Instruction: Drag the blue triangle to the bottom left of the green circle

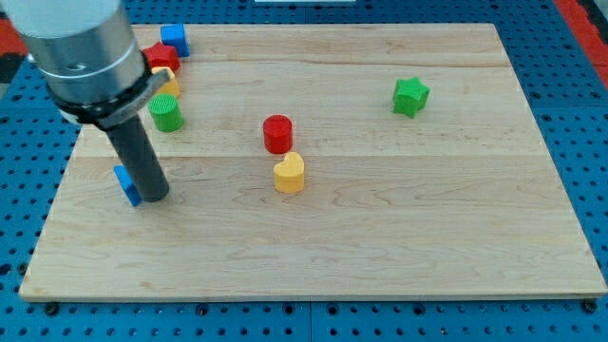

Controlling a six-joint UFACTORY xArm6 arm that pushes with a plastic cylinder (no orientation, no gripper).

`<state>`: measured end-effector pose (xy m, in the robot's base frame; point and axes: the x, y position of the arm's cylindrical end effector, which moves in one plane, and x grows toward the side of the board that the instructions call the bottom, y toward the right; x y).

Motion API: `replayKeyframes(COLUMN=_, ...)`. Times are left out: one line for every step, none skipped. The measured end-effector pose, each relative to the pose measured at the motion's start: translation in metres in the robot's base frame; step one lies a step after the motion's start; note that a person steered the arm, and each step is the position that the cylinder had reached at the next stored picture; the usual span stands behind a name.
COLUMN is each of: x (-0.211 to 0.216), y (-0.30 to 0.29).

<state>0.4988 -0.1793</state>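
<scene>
My tip point(155, 197) is down on the wooden board point(380, 237), pressed against the blue triangle point(124, 182) at the view's left. The green circle point(167, 114) sits just above. Red cylinder point(277, 133) and yellow heart point(289, 173) hold the middle, green star point(410, 96) far right.

your arm enters from the view's upper left as a broad grey cylinder point(81, 43) with a dark collar beneath it. from that collar the straight dark rod point(138, 152) descends, leaning slightly toward the view's right. my tip point(155, 198) rests on the surface at the view's left side.
</scene>
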Motion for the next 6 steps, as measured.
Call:
replayKeyframes(x=0.015, y=0.016)
replayKeyframes(x=0.045, y=-0.002)
replayKeyframes(x=0.013, y=0.007)
replayKeyframes(x=-0.023, y=0.002)
replayKeyframes(x=0.004, y=0.005)
replayKeyframes(x=0.033, y=-0.025)
